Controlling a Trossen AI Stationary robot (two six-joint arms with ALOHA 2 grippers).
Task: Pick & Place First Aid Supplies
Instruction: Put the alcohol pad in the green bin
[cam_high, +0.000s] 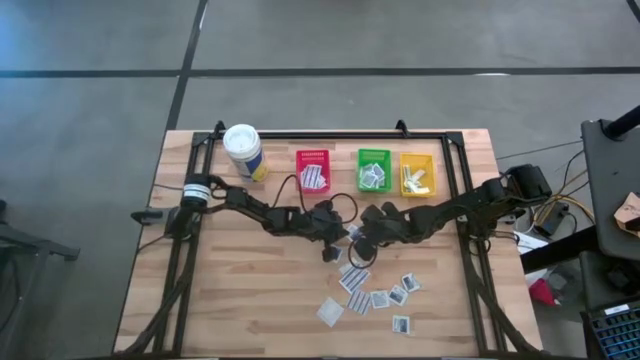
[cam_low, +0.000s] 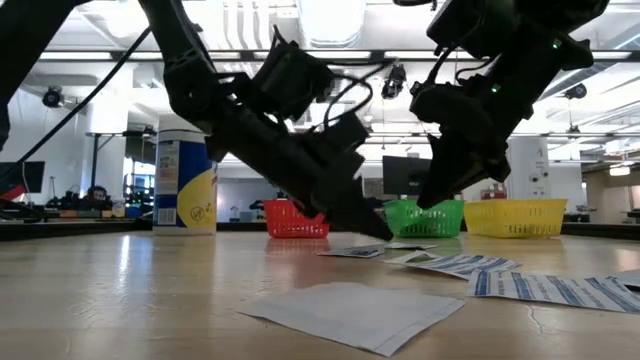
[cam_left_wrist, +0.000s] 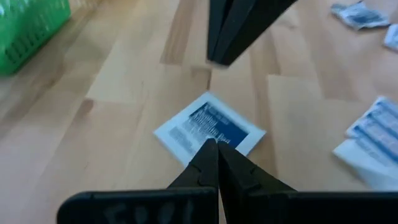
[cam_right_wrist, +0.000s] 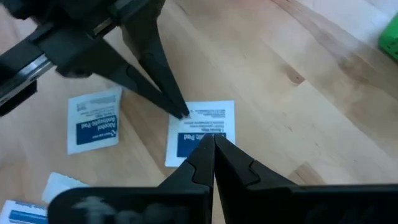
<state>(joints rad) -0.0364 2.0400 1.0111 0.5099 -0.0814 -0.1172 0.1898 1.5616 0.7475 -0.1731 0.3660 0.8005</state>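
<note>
I had both end effectors, left (cam_left_wrist: 216, 149) and right (cam_right_wrist: 208, 144), clenched empty over one packet (cam_right_wrist: 202, 132) mid-surface. Bins (cam_high: 372, 170) held some packets; several remained loose (cam_high: 381, 297) nearer, right.

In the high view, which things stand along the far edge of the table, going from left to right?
White canister → red bin → green bin → yellow bin.
</note>
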